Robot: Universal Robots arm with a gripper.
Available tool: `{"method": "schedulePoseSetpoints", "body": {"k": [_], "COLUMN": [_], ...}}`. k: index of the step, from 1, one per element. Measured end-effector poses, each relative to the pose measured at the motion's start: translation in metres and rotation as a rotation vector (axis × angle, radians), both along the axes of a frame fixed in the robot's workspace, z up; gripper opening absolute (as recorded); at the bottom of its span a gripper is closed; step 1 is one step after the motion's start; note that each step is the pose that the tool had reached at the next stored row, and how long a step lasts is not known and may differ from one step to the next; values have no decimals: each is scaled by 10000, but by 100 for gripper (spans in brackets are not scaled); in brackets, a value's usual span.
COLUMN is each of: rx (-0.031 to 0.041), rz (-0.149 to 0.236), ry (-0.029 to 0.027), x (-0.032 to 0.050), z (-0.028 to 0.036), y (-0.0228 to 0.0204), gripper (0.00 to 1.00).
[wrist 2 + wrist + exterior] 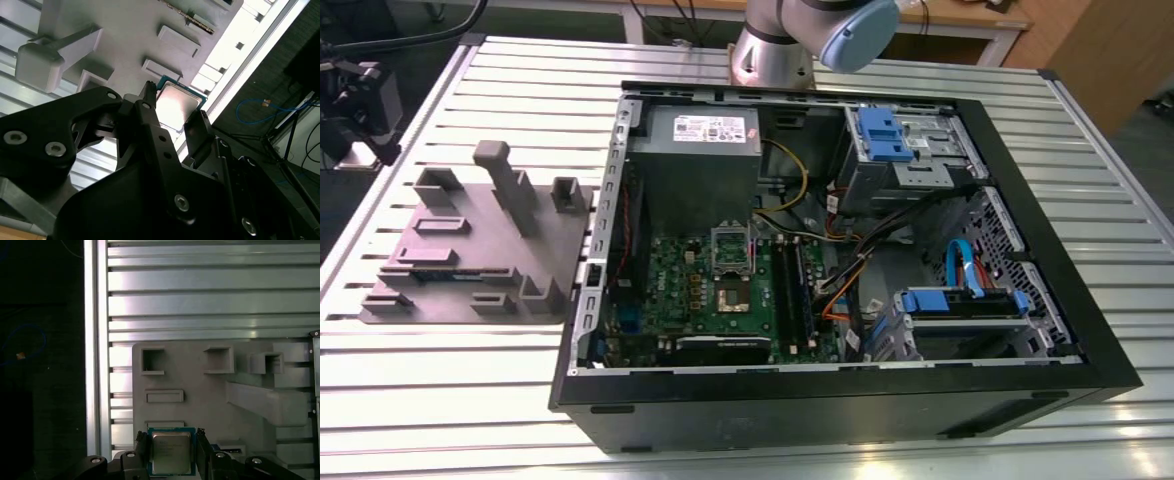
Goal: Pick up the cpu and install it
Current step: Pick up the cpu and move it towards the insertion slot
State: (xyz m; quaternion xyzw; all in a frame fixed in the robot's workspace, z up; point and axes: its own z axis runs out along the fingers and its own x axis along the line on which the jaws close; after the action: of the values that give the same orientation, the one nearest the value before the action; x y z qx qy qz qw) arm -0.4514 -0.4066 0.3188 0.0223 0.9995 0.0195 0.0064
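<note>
The cpu (171, 452), a small square chip with a shiny metal top and a green rim, sits between the two black fingers of my gripper (171, 441). The fingers press on its opposite edges. In the second wrist view the cpu (179, 102) hangs in the gripper (175, 105) well above the grey fixture tray (125, 30). The open computer case (854, 250) lies on the table, and its green motherboard (720, 290) carries the socket (731, 290) with the bracket standing up.
The grey fixture tray (467, 240) with upright posts lies on the slatted aluminium table (480, 400), on the exterior view's left of the case. A grey power supply (700, 140), blue drive cages (894, 135) and cables fill the case. The arm's base (781, 45) stands behind it.
</note>
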Motion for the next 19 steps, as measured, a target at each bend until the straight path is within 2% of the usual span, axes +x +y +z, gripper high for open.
{"method": "schedulePoseSetpoints", "body": {"k": [3, 19], "rx": [-26, -44], "rz": [0, 0], "ry": [0, 1], "x": [0, 0], "z": [22, 53], "y": [3, 7], "gripper": [47, 47]}}
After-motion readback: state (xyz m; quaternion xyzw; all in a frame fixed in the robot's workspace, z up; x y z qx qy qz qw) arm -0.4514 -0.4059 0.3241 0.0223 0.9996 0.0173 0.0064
